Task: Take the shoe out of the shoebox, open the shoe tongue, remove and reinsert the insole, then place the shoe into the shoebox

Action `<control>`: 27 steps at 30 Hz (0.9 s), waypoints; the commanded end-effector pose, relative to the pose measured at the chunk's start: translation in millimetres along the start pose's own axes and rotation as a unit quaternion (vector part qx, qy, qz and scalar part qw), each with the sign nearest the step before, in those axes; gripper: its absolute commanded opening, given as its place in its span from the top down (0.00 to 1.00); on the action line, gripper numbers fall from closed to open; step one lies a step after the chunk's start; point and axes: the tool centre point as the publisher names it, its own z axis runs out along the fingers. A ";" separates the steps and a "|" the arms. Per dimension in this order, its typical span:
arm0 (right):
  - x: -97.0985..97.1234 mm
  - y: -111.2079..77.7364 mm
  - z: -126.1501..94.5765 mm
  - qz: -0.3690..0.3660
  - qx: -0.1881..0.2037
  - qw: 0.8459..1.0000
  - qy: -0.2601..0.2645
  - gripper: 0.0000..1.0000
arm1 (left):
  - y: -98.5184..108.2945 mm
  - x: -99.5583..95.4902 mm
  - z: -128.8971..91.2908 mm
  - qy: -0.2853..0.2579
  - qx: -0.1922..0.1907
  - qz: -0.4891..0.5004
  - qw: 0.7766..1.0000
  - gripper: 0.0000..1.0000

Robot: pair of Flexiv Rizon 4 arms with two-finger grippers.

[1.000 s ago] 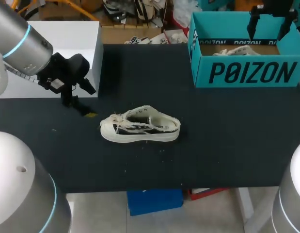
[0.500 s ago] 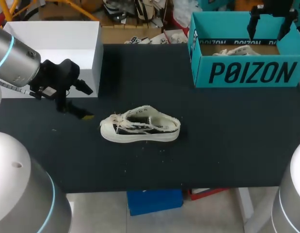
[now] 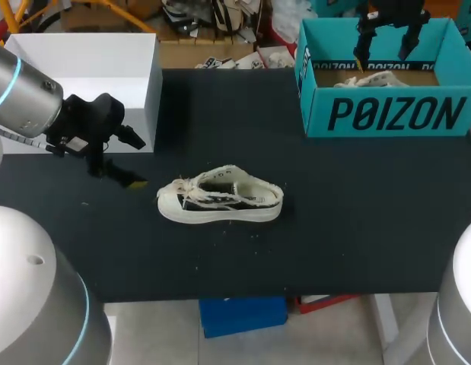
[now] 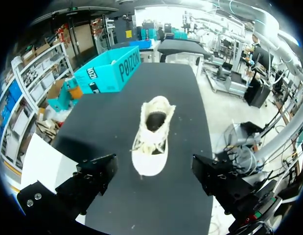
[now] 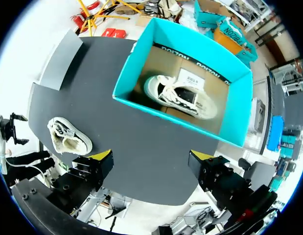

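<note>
A white low sneaker [image 3: 220, 200] with dark side panels lies on its sole in the middle of the black table, toe to the left. In the left wrist view this sneaker [image 4: 152, 137] is just ahead of my open left gripper [image 4: 153, 169], toe toward it. From above, the left gripper [image 3: 128, 160] hangs apart from the toe, to its left. The teal shoebox [image 3: 387, 114] stands open at the back right with a second sneaker [image 3: 372, 78] inside. My right gripper [image 3: 383, 47] hovers open above the box. Below my right gripper [image 5: 151, 161] lie the shoebox [image 5: 141, 58] and the boxed sneaker [image 5: 180, 95].
A white open box [image 3: 90, 61] stands at the table's back left corner, close behind my left arm. The black tabletop [image 3: 334, 213] stretches bare between the sneaker and the shoebox and along the front edge.
My left arm barely moved. My right gripper shifted left over the shoebox. Both stay open; the sneaker has not moved.
</note>
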 end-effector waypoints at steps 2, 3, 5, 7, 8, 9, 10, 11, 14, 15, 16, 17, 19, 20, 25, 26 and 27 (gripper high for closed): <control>6.9 -17.7 -2.8 -0.199 -0.065 0.977 -0.028 0.00 | 0.8 0.1 0.9 -0.001 0.000 0.001 1.000 0.00; 6.9 -17.7 -2.8 -0.199 -0.065 0.977 -0.028 0.00 | 0.8 0.1 0.9 -0.001 0.000 0.001 1.000 0.00; 6.9 -17.7 -2.8 -0.199 -0.065 0.977 -0.028 0.00 | 0.8 0.1 0.9 -0.001 0.000 0.001 1.000 0.00; 6.9 -17.7 -2.8 -0.199 -0.065 0.977 -0.028 0.00 | 0.8 0.1 0.9 -0.001 0.000 0.001 1.000 0.00; 6.9 -17.7 -2.8 -0.199 -0.065 0.977 -0.028 0.00 | 0.8 0.1 0.9 -0.001 0.000 0.001 1.000 0.00; 6.9 -17.7 -2.8 -0.199 -0.065 0.977 -0.028 0.00 | 0.8 0.1 0.9 -0.001 0.000 0.001 1.000 0.00; 6.9 -17.7 -2.8 -0.199 -0.065 0.977 -0.028 0.00 | 0.8 0.1 0.9 -0.001 0.000 0.001 1.000 0.00; 5.5 -17.0 -2.0 -0.231 -0.065 0.971 -0.022 0.00 | 0.8 0.1 0.9 -0.001 0.000 0.001 1.000 0.00; 9.6 -22.3 -3.4 -0.340 -0.079 0.937 0.019 0.00 | 0.8 0.1 0.9 -0.001 0.000 0.001 1.000 0.00; 14.1 -29.3 -5.0 -0.376 -0.079 0.923 0.032 0.00 | 0.8 0.1 0.9 -0.001 0.000 0.001 1.000 0.00; 18.4 -36.4 -5.4 -0.400 -0.086 0.911 0.048 0.00 | 0.8 0.1 0.9 -0.001 0.000 0.001 1.000 0.00; 22.9 -45.3 -6.0 -0.424 -0.087 0.900 0.057 0.00 | 0.8 0.1 0.9 -0.001 0.000 0.001 1.000 0.00; 32.6 -64.3 -4.0 -0.479 -0.077 0.871 0.074 0.00 | 0.8 0.1 0.9 -0.001 0.000 0.001 1.000 0.00; 37.1 -72.3 -2.7 -0.494 -0.080 0.862 0.081 0.00 | 0.8 0.1 0.9 -0.001 0.000 0.001 1.000 0.00; 61.7 -104.6 9.9 -0.560 -0.074 0.820 0.092 0.00 | 0.8 0.1 0.9 -0.001 0.000 0.001 1.000 0.00; 68.0 -107.5 11.9 -0.565 -0.074 0.817 0.092 0.00 | 0.8 0.1 0.9 -0.001 0.000 0.001 1.000 0.00; 73.8 -108.3 13.3 -0.571 -0.079 0.813 0.086 0.00 | 0.8 0.1 0.9 -0.001 0.000 0.001 1.000 0.00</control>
